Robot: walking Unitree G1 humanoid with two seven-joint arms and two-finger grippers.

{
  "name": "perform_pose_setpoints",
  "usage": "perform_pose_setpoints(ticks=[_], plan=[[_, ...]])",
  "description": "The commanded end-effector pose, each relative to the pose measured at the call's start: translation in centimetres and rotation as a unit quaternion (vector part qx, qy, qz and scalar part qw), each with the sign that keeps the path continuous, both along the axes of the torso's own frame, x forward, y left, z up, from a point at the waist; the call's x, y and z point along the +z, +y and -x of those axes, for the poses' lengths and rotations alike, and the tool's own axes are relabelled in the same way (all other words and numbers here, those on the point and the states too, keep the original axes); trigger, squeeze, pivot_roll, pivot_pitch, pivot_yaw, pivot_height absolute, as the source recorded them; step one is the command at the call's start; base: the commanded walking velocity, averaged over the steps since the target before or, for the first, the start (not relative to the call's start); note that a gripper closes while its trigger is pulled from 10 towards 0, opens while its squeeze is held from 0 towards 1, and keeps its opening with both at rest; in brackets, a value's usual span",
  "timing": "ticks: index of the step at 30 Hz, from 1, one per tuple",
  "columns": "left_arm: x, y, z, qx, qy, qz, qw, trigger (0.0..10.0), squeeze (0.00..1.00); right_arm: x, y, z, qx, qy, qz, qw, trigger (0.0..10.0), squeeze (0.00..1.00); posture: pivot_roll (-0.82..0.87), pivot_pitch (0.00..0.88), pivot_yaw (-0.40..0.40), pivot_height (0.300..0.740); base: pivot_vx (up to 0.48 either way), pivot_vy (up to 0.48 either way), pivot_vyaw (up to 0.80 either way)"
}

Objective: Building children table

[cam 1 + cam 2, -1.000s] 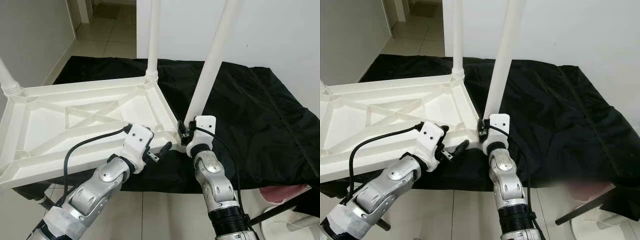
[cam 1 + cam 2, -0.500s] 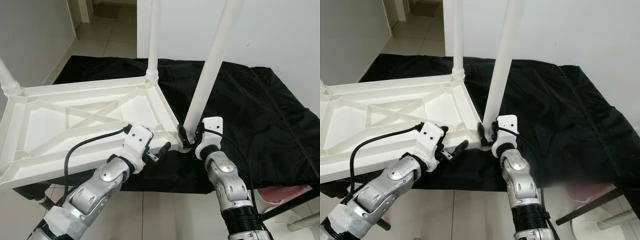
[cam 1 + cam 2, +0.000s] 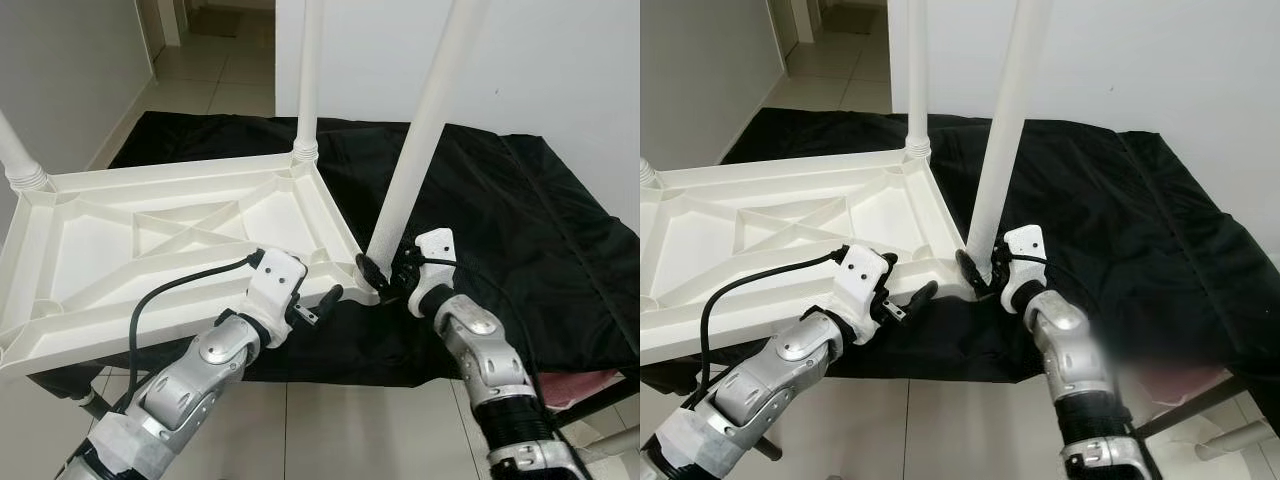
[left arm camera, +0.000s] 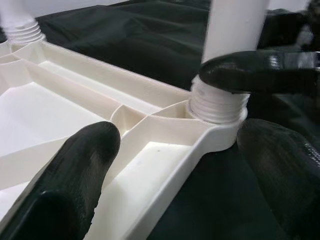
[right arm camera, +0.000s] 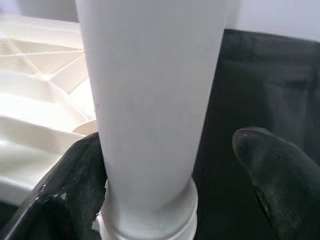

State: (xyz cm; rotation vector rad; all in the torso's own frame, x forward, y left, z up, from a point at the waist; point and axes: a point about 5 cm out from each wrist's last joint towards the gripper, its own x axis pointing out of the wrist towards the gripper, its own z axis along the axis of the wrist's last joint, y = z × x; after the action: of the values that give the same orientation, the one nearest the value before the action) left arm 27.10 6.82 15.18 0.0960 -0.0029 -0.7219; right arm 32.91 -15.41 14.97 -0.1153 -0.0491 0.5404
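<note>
Already three legs up on flipped tabletop [image 3: 150,235]; right gripper [image 3: 385,280] open around near-corner leg [image 3: 420,130], left gripper [image 3: 318,305] open at edge.

No text, label, brand, number or sign can be read anywhere in these pictures.
</note>
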Motion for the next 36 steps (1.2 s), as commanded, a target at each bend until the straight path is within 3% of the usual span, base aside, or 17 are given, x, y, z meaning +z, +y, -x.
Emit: perform_pose_setpoints(ticks=[1,6,13,14,15,16,17,18,19,20,21,24,35,36], plan=[[-0.3,-1.0,1.4,-0.142,0.019,-0.01,0.99,10.0,0.0,-0.1,-0.1,0.0,0.01,0.0,-0.004,1.0,10.0,0.0,0.01,0.022,-0.057,0.74,0.0,0.0,0.0],[-0.4,-1.1,1.3,-0.136,0.014,-0.014,0.99,10.0,0.0,-0.1,-0.7,-0.9,0.037,-0.001,0.008,0.999,10.0,0.0,0.01,0.023,-0.06,0.74,0.0,0.0,0.0],[-0.5,-1.1,1.3,-0.126,0.009,-0.017,0.992,10.0,0.0,-0.6,-0.1,-1.5,0.072,0.006,0.011,0.997,10.0,0.0,0.03,0.023,-0.059,0.74,0.0,0.0,0.0],[-0.4,-1.2,1.3,-0.126,0.01,-0.017,0.992,10.0,0.0,-0.6,0.2,-1.6,0.077,0.005,0.013,0.997,9.3,0.0,0.03,0.023,-0.06,0.74,0.0,0.0,0.0],[-0.4,-1.2,1.3,-0.126,0.01,-0.017,0.992,10.0,0.0,-0.7,0.4,-1.7,0.081,0.003,0.014,0.997,7.8,0.0,0.03,0.022,-0.059,0.74,0.0,0.0,0.0],[-0.4,-1.2,1.3,-0.126,0.01,-0.017,0.992,10.0,0.0,-0.7,0.4,-1.7,0.081,0.003,0.014,0.997,7.8,0.0,0.03,0.022,-0.059,0.74,0.0,0.0,0.0],[-0.4,-1.2,1.3,-0.126,0.008,-0.018,0.992,10.0,0.0,-0.8,0.6,-1.9,0.083,0.002,0.02,0.996,3.7,0.0,0.03,0.023,-0.059,0.74,0.0,0.0,0.0],[-0.4,-1.2,1.3,-0.126,0.008,-0.018,0.992,10.0,0.0,-0.8,0.6,-1.9,0.083,0.002,0.02,0.996,3.7,0.0,0.03,0.023,-0.059,0.74,0.0,0.0,0.0],[-0.4,-1.2,1.3,-0.124,0.005,-0.02,0.992,10.0,0.0,-0.9,0.8,-2.0,0.087,0.004,0.019,0.996,1.8,0.0,0.03,0.023,-0.059,0.74,0.0,0.0,0.0],[-0.4,-1.2,1.3,-0.124,0.005,-0.02,0.992,10.0,0.0,-0.9,0.8,-2.0,0.087,0.004,0.019,0.996,1.8,0.0,0.03,0.023,-0.059,0.74,0.0,0.0,0.0],[-0.4,-1.2,1.2,-0.121,0.001,-0.023,0.992,10.0,0.0,-0.9,0.9,-2.1,0.086,0.005,0.019,0.996,0.1,0.0,0.04,0.021,-0.057,0.74,0.0,0.0,0.0],[-0.4,-1.2,1.2,-0.118,-0.001,-0.025,0.993,10.0,0.0,-1.0,0.9,-2.2,0.087,0.005,0.018,0.996,0.0,0.0,0.04,0.022,-0.056,0.74,0.0,0.0,0.0],[-0.4,-1.0,1.0,-0.106,-0.006,-0.032,0.994,10.0,0.0,-1.5,0.8,-2.3,0.084,0.01,0.011,0.996,0.0,0.0,0.04,0.025,-0.053,0.74,0.0,0.0,0.0],[-0.5,-1.0,1.0,-0.105,-0.007,-0.034,0.994,10.0,0.0,-1.7,0.8,-2.3,0.078,0.015,0.0,0.997,10.0,0.0,0.04,0.027,-0.051,0.74,0.0,0.0,0.0]])
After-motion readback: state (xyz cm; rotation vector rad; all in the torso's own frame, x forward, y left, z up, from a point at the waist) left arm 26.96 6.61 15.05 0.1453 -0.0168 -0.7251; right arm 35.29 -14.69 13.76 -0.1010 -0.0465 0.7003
